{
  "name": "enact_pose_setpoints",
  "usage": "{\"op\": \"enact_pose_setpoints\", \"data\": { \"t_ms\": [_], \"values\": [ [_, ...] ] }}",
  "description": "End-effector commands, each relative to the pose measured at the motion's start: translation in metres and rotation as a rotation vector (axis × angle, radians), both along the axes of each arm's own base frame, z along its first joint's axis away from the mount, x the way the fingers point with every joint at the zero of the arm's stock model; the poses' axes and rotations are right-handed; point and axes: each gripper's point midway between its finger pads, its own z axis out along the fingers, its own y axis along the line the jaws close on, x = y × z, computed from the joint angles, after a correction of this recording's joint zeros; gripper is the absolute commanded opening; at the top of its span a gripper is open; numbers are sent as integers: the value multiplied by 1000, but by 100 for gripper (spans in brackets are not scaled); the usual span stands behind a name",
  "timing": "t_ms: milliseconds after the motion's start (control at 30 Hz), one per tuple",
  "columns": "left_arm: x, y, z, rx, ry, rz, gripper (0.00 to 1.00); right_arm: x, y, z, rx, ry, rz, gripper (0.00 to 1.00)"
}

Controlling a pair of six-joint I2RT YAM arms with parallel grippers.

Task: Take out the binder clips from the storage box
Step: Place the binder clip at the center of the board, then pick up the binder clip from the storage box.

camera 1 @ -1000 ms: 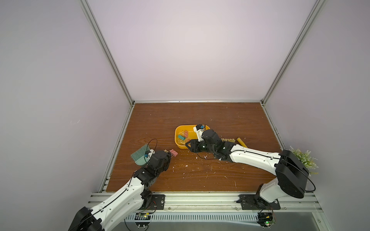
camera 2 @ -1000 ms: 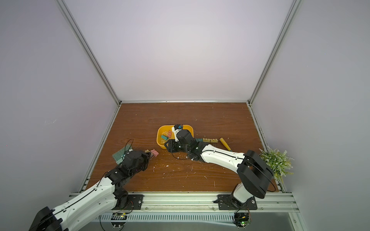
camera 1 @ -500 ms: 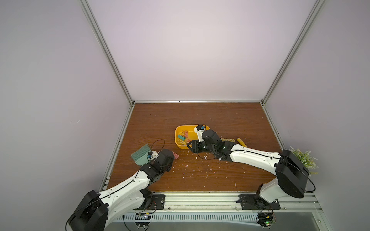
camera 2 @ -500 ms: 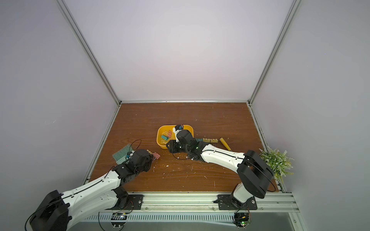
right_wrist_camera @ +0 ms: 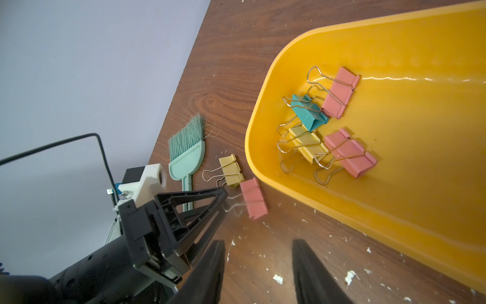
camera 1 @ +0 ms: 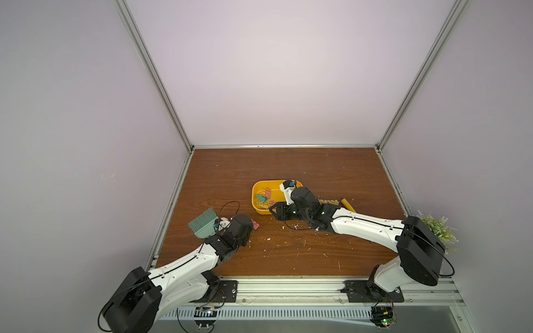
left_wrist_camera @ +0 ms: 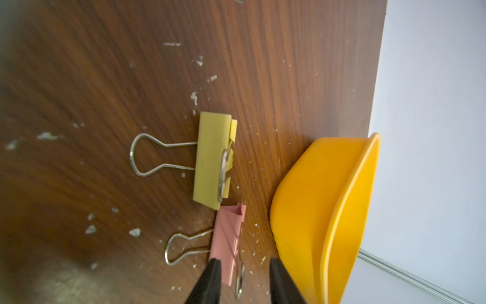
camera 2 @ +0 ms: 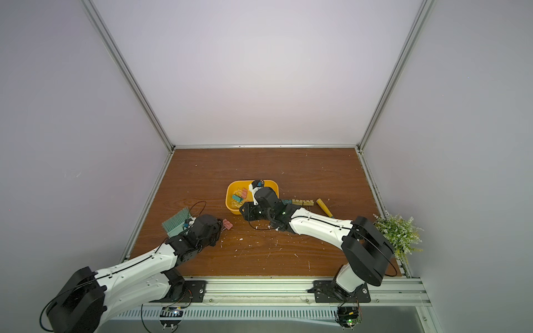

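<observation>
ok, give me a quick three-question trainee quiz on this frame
1. True or false: the left gripper is shut on the pink clip outside the storage box.
2. How many binder clips show inside the box in the right wrist view? A two, B four, C seven.
3. What mint tool lies by the yellow clip on the table?
Key: 1 false, its jaws stand open. 2 B. 3 a brush.

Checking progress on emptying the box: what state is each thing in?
storage box: upright, four binder clips inside
pink clip: out, lying on table
yellow clip: out, lying on table
left gripper: open, by pink clip
right gripper: open, empty
brush: lying flat
</observation>
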Motion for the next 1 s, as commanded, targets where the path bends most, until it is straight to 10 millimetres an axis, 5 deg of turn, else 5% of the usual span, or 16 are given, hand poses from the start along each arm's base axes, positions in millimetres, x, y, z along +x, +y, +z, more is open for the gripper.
{"op": "enact_pose_setpoints", "data": {
  "t_ms": [0,200,333,567,667,800,967],
  "values": [
    [-2,13,14,68,-26,21,45,10,2,25,31,-50,-13,48],
    [-7,46,42,230,-94,62,52,15,-2,27,24,-67,-32,50],
    [10,49,82,438,-217,-48,56,22,-10,31,9,-97,-74,52],
    [51,20,117,691,-261,-378,64,38,-24,35,-27,-139,-128,56],
    [67,0,124,789,-288,-536,77,43,-27,33,-34,-136,-138,57],
    [85,-41,116,797,-305,-820,78,46,-27,31,-21,-120,-132,57],
    [108,-73,89,670,-225,-1027,64,50,-34,25,-10,-95,-186,57]
  ]
}}
